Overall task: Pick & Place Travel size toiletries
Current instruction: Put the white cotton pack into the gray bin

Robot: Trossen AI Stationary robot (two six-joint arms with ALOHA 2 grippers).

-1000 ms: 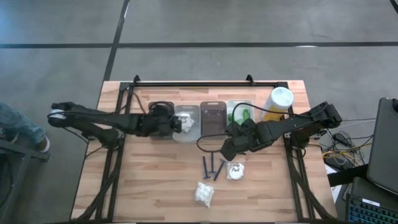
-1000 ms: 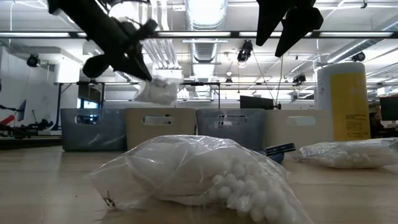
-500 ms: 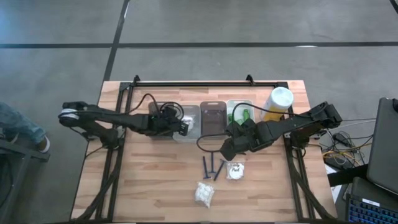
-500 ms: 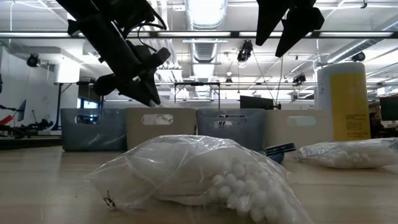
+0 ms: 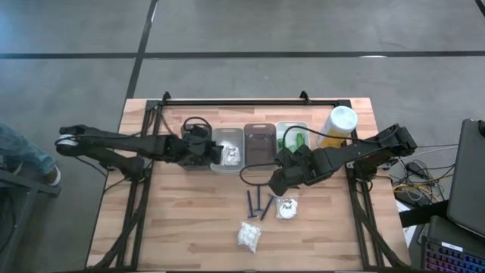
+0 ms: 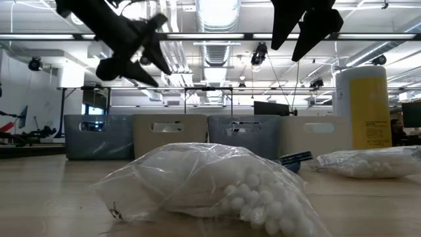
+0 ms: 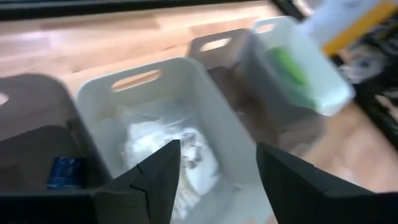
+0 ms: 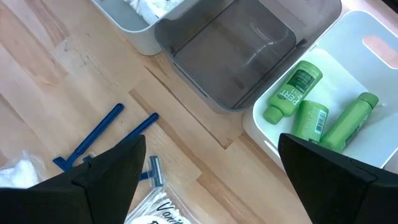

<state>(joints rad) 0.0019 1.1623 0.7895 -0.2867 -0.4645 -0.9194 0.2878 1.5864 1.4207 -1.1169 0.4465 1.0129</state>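
At the desk's (image 5: 189, 220) near edge a packet (image 5: 248, 235) of white balls lies alone, bare wood on both sides of it. Farther in, a second packet (image 5: 286, 208) and blue razors (image 5: 259, 204) lie just below the right jaws (image 5: 277, 184), which hang wide and empty above the wood, the right arm stretched low from the desk's right side. Past these jaws stand a grey bin (image 8: 231, 51), empty, and a white bin (image 8: 348, 81) holding three green bottles (image 8: 314, 106). The left jaws (image 5: 224, 154), half open, still opening and holding nothing, hover over the pale bin (image 7: 155, 124); a white packet (image 7: 165, 149) lies inside it right under them. A dark bin (image 7: 37, 143) beside it holds a small blue item (image 7: 64, 172). A yellow canister (image 5: 337, 126) stands at the row's far right.
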